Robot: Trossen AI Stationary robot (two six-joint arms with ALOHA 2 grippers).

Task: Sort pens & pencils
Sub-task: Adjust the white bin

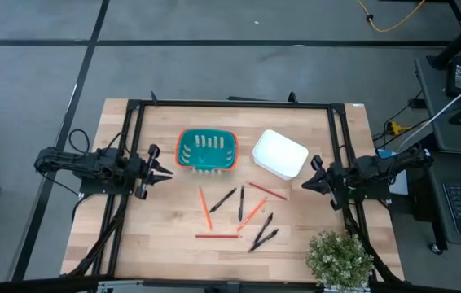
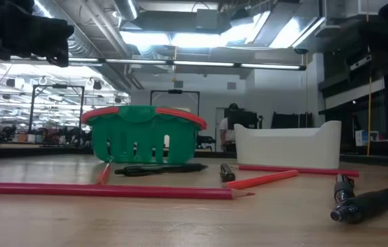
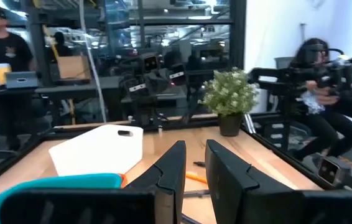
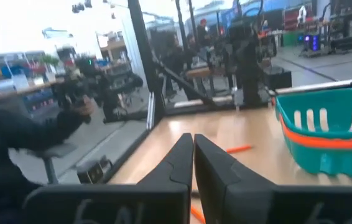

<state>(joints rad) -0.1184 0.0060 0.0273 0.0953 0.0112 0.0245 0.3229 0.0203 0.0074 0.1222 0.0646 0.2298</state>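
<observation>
**Nothing sorted yet: both arms wait at the table's sides**

Nearest the low camera a long pencil lies flat across the front of the wooden table (image 1: 157, 236), with a pen beside it toward the right arm; behind them the rest of the pencils (image 1: 217, 236) and pens (image 1: 264, 239) are scattered loose in the middle, some crossing, all lying flat and none in a container; that scatter reads as the starting mess, so the sorting looks unbegun.

The left gripper (image 1: 163, 172) hovers at the left side, its jaws a small way apart with nothing between them; the pile sits out ahead of those jaws and toward the front edge, well apart from them. The right gripper (image 1: 310, 181) hovers opposite, jaws pressed together and empty; the nearest pencil lies just ahead of its tips. Both point inward at the heap, probably parked so either can reach.

Farther back, the teal basket (image 1: 207, 150) and the white bin (image 1: 279, 154) stand side by side, close but not touching, beyond the sticks; two containers suggest one for each kind, though which takes which I cannot tell.

A small potted plant (image 1: 340, 259) stands at the front right corner; beyond the table lies a grey floor, desks with screens, and people in the background.
</observation>
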